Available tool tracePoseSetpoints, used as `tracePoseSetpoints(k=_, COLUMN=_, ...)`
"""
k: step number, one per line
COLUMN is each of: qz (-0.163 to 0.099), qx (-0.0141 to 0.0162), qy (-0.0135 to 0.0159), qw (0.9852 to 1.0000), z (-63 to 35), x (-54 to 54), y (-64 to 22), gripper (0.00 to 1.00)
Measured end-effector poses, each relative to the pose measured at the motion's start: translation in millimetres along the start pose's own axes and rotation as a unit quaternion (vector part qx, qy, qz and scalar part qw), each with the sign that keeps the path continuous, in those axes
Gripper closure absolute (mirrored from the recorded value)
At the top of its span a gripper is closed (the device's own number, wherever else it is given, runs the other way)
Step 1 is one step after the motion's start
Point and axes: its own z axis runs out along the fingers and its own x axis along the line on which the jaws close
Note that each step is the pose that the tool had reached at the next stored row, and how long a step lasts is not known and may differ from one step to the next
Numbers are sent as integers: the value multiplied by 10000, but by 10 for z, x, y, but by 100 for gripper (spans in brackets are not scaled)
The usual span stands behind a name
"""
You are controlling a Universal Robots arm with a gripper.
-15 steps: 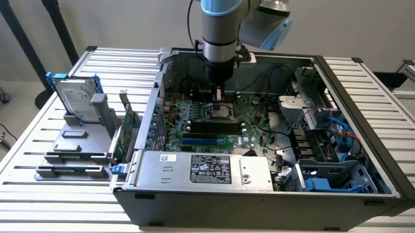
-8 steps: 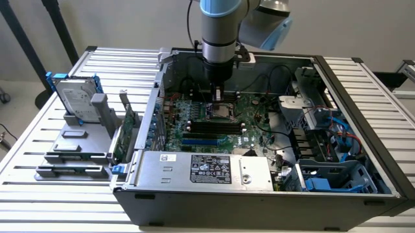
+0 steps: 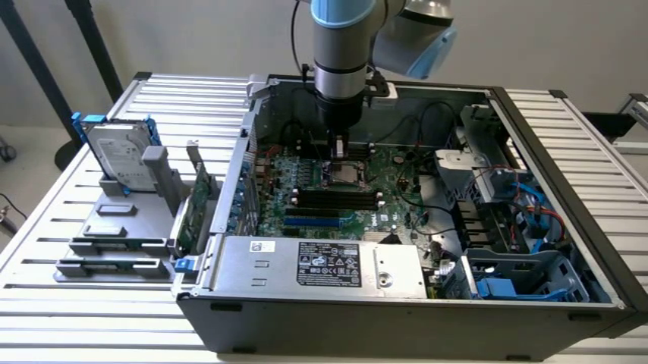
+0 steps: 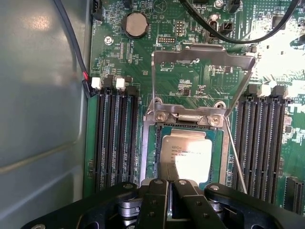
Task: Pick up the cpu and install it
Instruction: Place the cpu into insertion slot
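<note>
The cpu (image 4: 186, 152) lies in the wrist view's open socket (image 4: 147, 143), fingers (image 4: 157, 200) pressed together at its edge.

What we cannot make out

The hand (image 4: 171, 174) covers one edge of the cpu (image 4: 187, 149), so we cannot see whether they touch, and glare washes out part of the cpu's print. The picture's edge cuts off the hand's body. In the exterior view, the label (image 3: 329, 267) on the power supply (image 3: 400, 277) is too small to read.
</note>
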Motion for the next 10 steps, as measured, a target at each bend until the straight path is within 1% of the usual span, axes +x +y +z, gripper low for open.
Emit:
tracePoseSetpoints(k=7, qz=-12, qx=-1, qy=19, qw=10000, z=-8, x=-2, y=0, gripper=89)
tracePoseSetpoints(k=10, qz=-25, qx=0, qy=31, qw=10000, z=-34, x=-1, y=1, gripper=89)
